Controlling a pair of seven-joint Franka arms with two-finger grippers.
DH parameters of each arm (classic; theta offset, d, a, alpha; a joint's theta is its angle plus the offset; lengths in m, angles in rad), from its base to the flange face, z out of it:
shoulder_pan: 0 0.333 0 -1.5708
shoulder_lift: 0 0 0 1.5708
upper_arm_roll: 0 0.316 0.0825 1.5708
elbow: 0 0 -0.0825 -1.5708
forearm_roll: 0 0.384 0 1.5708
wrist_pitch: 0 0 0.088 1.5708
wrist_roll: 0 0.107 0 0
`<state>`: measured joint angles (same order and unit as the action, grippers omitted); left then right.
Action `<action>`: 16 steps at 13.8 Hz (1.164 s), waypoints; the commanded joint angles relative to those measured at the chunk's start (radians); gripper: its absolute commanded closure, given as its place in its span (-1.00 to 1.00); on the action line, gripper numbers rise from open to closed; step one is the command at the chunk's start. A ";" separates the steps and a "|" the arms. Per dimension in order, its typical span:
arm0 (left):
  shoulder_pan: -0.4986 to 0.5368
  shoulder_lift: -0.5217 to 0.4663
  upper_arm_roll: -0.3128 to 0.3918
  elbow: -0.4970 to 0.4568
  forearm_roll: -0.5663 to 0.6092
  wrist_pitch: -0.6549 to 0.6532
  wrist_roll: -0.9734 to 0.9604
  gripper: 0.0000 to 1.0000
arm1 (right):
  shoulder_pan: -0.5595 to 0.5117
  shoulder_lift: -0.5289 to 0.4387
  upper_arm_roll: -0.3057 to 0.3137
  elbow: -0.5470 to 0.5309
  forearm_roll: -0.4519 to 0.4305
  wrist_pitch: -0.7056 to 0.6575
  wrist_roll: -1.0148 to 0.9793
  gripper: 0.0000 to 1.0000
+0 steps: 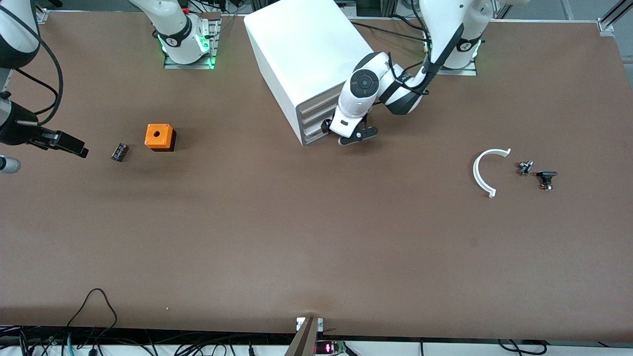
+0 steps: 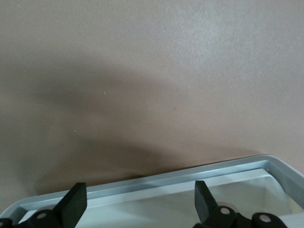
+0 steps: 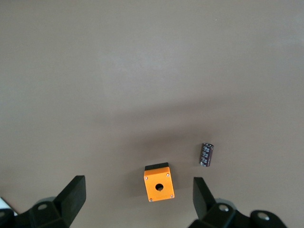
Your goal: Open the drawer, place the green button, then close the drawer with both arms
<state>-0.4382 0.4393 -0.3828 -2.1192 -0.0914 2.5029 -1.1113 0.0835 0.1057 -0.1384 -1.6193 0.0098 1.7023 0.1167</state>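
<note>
The white cabinet (image 1: 306, 49) stands at the back middle of the table. Its lowest drawer (image 1: 312, 137) shows in the left wrist view as a closed white front within the cabinet's grey rim. My left gripper (image 1: 353, 138) is open and empty, its fingers (image 2: 75, 203) spread over that rim in front of the drawer. A small greenish part, apparently the button (image 1: 525, 167), lies toward the left arm's end. My right gripper (image 1: 74, 147) is open and empty above the table at the right arm's end (image 3: 137, 199).
An orange cube with a hole (image 1: 159, 137) and a small dark cylinder (image 1: 119, 152) lie near the right gripper; both show in the right wrist view (image 3: 159, 184). A white arc piece (image 1: 480, 173) and a black part (image 1: 546, 178) lie by the button.
</note>
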 commanded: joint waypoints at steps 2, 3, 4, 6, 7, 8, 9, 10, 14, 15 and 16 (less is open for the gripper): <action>0.137 -0.112 0.042 0.002 0.047 -0.015 0.101 -1.00 | -0.016 -0.098 0.017 -0.109 -0.001 0.008 -0.136 -1.00; 0.192 -0.138 0.059 0.010 0.070 -0.018 0.242 -1.00 | -0.016 -0.101 0.016 -0.113 -0.004 0.002 -0.141 -1.00; 0.255 -0.181 0.071 0.010 0.071 -0.028 0.386 -1.00 | -0.016 -0.104 0.014 -0.116 -0.005 0.000 -0.143 -1.00; 0.367 -0.278 0.073 0.022 0.071 -0.109 0.586 -1.00 | -0.016 -0.119 0.016 -0.134 -0.034 0.011 -0.143 -1.00; 0.406 -0.324 0.073 0.044 0.070 -0.183 0.673 -1.00 | -0.016 -0.123 0.016 -0.139 -0.051 0.019 -0.152 -1.00; 0.447 -0.370 0.073 0.074 0.070 -0.276 0.745 -1.00 | -0.016 -0.124 0.016 -0.142 -0.053 0.019 -0.161 -1.00; 0.476 -0.411 0.076 0.096 0.070 -0.368 0.812 -1.00 | -0.016 -0.129 0.017 -0.146 -0.053 0.020 -0.161 -1.00; 0.489 -0.456 0.109 0.120 0.070 -0.456 0.867 -1.00 | -0.016 -0.133 0.017 -0.157 -0.050 0.022 -0.161 -1.00; 0.489 -0.562 0.226 0.225 0.070 -0.717 1.050 -1.00 | -0.016 -0.202 0.014 -0.260 -0.042 0.082 -0.160 -1.00; 0.487 -0.580 0.254 0.229 0.071 -0.743 1.065 -1.00 | -0.016 -0.202 0.014 -0.255 -0.042 0.077 -0.158 -1.00; 0.490 -0.577 0.269 0.255 0.071 -0.781 1.074 -1.00 | -0.016 -0.202 0.014 -0.254 -0.042 0.074 -0.152 -1.00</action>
<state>0.0524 -0.1275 -0.1414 -1.8948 -0.0377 1.7853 -0.0835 0.0799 -0.0509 -0.1345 -1.8281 -0.0301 1.7587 -0.0261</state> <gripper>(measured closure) 0.000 0.000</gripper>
